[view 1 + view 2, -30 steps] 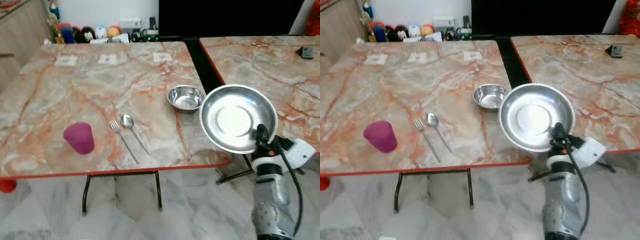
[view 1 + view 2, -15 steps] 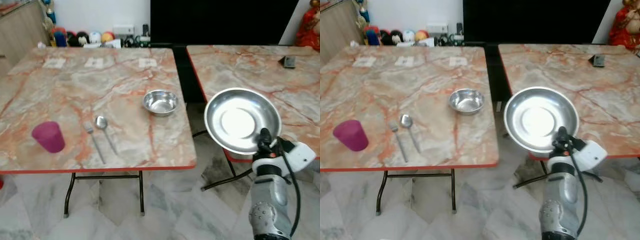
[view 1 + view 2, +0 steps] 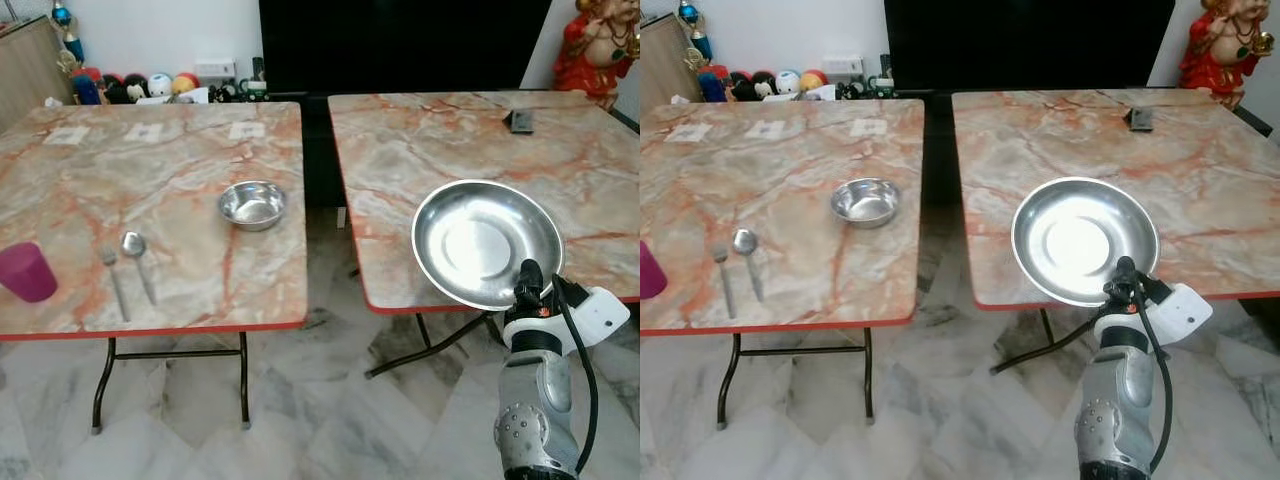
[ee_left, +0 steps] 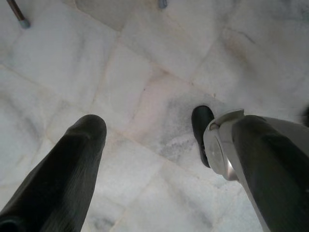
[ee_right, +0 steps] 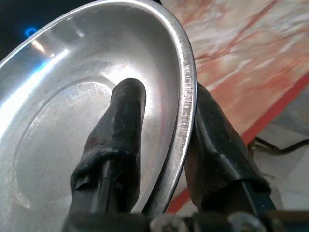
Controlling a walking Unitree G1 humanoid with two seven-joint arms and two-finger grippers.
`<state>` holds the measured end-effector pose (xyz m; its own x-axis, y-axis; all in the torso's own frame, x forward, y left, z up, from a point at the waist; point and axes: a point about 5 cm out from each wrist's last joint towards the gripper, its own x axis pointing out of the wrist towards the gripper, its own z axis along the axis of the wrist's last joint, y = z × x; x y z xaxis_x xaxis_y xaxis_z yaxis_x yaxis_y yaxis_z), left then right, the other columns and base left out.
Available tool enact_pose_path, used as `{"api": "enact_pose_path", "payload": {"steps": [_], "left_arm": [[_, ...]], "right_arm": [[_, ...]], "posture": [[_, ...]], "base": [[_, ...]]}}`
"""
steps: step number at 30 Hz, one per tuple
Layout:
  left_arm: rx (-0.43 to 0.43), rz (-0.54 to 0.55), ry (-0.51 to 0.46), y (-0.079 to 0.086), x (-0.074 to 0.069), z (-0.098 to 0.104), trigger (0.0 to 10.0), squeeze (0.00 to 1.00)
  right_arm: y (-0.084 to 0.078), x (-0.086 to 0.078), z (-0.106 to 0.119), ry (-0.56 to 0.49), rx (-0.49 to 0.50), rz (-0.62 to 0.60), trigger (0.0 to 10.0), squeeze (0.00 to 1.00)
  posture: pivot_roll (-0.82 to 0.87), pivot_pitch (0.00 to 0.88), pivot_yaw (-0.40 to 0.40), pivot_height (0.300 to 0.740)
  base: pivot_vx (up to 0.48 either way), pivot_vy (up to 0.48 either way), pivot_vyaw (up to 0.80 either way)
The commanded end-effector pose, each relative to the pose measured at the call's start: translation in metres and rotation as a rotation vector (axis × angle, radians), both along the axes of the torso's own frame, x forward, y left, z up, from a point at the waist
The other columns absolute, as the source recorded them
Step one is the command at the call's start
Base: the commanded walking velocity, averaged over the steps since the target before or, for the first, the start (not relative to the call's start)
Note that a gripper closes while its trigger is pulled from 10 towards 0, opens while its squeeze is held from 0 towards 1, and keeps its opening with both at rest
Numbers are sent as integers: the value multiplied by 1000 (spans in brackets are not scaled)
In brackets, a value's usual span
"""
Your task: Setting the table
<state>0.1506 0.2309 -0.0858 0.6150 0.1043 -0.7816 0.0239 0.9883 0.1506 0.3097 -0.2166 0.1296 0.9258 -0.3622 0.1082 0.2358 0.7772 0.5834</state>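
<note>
Plate, rim in R fingers.

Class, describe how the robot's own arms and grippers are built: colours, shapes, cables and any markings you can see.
The right arm is a silver metal cylinder with a round, bolt-studded joint. A white housing sits at its wrist, with a small orange-red mark beside it, and a black cable loops down its outer side. The right gripper has two long, matte black, rounded fingers. The left gripper has the same thick black fingers.

A shiny steel plate stands tilted, its hollow facing the camera, over the right table's near edge. A small steel bowl, fork, spoon and magenta cup rest on the left table.
</note>
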Motion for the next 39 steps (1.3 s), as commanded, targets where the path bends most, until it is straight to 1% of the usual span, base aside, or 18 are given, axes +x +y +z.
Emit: {"api": "enact_pose_path", "payload": {"steps": [1, 7, 14, 25, 34, 39], "left_arm": [[-14, -15, 33, -7, -6, -4, 10000, 0], [-19, -18, 32, -10, -4, -4, 10000, 0], [-20, -13, 29, -11, -3, -4, 10000, 0], [-32, 9, 24, -10, -7, -5, 10000, 0], [-24, 6, 28, -8, -10, -6, 10000, 0], [-20, 6, 35, -6, -12, -6, 10000, 0]], "right_arm": [[-5, -1, 1, -6, -4, -25, 10000, 0], [-4, -1, 0, 0, -5, -28, 10000, 0], [-9, 0, 2, 3, -11, -43, 10000, 0], [-14, -2, 0, 15, -11, -72, 10000, 0], [-10, -1, 2, -2, 4, -78, 10000, 0], [-9, -3, -2, 11, 13, -85, 10000, 0]], "posture": [[-63, 54, 12, 740], [-63, 51, 4, 740], [-54, 73, -2, 740], [-51, 90, -2, 740], [-48, 101, 0, 740], [-53, 108, 6, 740]], "base": [[0, -398, 0], [0, -401, 0], [0, -324, 0], [0, 0, 0], [0, 0, 0], [0, 0, 0]]}}
